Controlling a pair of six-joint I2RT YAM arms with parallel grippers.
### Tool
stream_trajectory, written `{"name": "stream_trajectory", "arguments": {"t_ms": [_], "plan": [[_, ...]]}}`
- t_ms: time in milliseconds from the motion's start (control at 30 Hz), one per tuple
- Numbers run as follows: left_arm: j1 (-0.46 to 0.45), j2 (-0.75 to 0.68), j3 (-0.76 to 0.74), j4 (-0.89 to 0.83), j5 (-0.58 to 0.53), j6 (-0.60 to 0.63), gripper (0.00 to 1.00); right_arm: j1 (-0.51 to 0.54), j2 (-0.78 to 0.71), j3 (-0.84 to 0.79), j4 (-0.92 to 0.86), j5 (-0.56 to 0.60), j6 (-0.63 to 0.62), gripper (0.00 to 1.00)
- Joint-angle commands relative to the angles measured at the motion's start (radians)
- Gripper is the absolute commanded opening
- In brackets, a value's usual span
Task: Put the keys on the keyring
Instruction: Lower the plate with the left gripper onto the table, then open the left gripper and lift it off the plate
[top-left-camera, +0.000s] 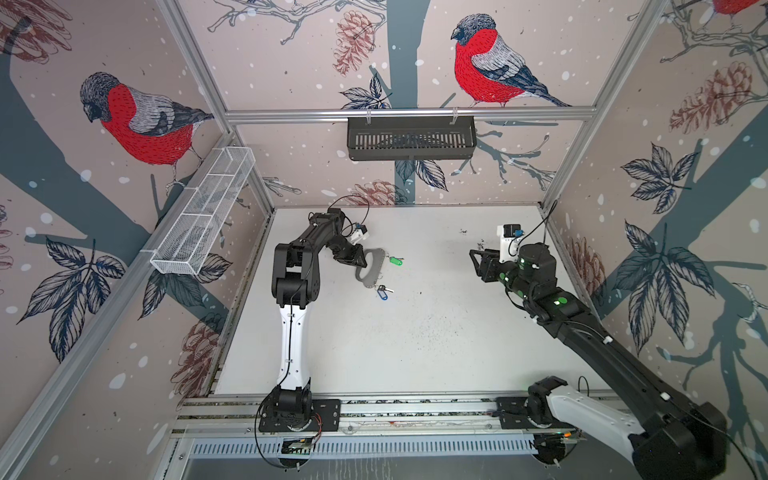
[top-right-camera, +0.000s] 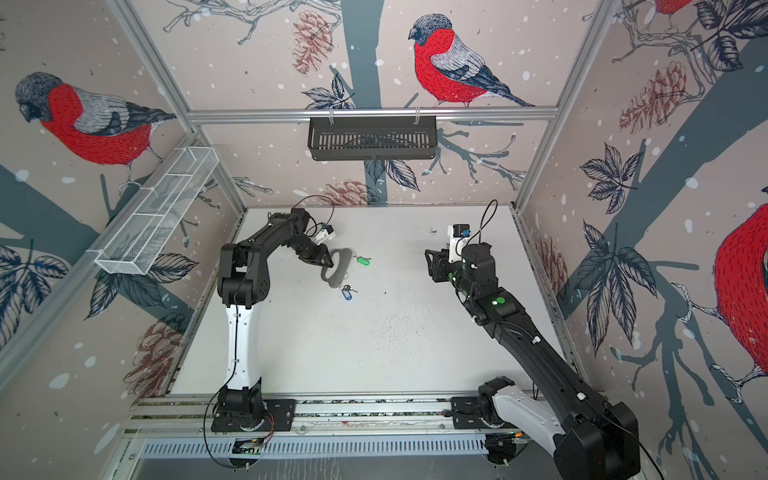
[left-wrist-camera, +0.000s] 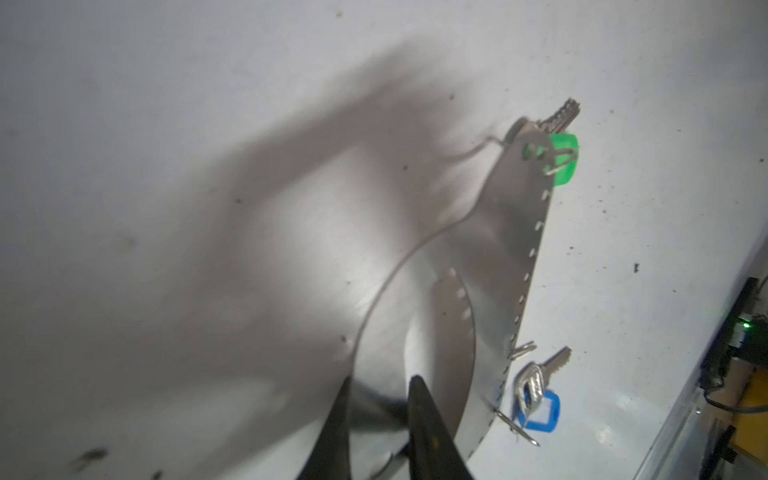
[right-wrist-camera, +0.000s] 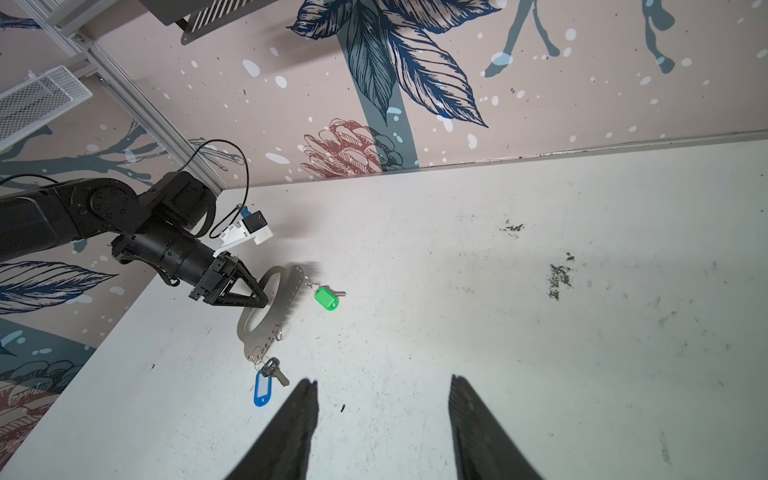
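Left gripper (left-wrist-camera: 380, 380) on down-angled wrist, jaws narrowly parted astride curved side of keyring (right-wrist-camera: 282, 311), green-tagged key (right-wrist-camera: 326, 298) and blue-tagged key (right-wrist-camera: 262, 388) ringed to opposite ends of its holed straight edge, right gripper (right-wrist-camera: 382, 380) well apart from keyring, half open, empty

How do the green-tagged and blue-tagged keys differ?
The small silver key with a green oval plastic tag sits at the far end of the holed edge of the flat grey D-shaped keyring; the silver key with a blue oval plastic tag at the near end. Tag colours differ. Both seem hooked onto it.
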Motion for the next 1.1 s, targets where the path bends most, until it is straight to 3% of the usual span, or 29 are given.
{"name": "stream_trajectory", "arguments": {"t_ms": [0,100,133,200,367,400,667,1067], "plan": [[0.007,-0.009,-0.013,0.038,-0.09,0.009,0.33,-0.001,0.0,0.0,0.004,0.013,0.003,0.54],[0.013,-0.033,-0.032,0.061,-0.116,0.002,0.41,-0.001,-0.001,-0.002,0.0,0.02,0.001,0.54],[0.015,-0.044,-0.039,0.07,-0.123,-0.002,0.55,-0.001,-0.003,-0.002,-0.003,0.024,0.0,0.54],[0.019,-0.063,-0.049,0.077,-0.124,-0.006,0.69,-0.001,-0.007,-0.005,-0.007,0.033,-0.002,0.55],[0.021,-0.133,-0.091,0.116,-0.132,-0.028,0.72,-0.003,-0.022,-0.012,-0.008,0.066,-0.007,0.57],[0.021,-0.146,-0.095,0.118,-0.128,-0.032,0.95,-0.003,-0.024,-0.013,-0.007,0.07,-0.007,0.58],[0.021,-0.299,-0.195,0.204,-0.099,-0.096,0.98,-0.038,-0.035,-0.053,0.04,0.078,-0.006,0.7],[0.023,-0.55,-0.356,0.325,-0.241,-0.227,0.98,-0.232,-0.011,-0.059,0.082,-0.065,-0.018,0.85]]}}
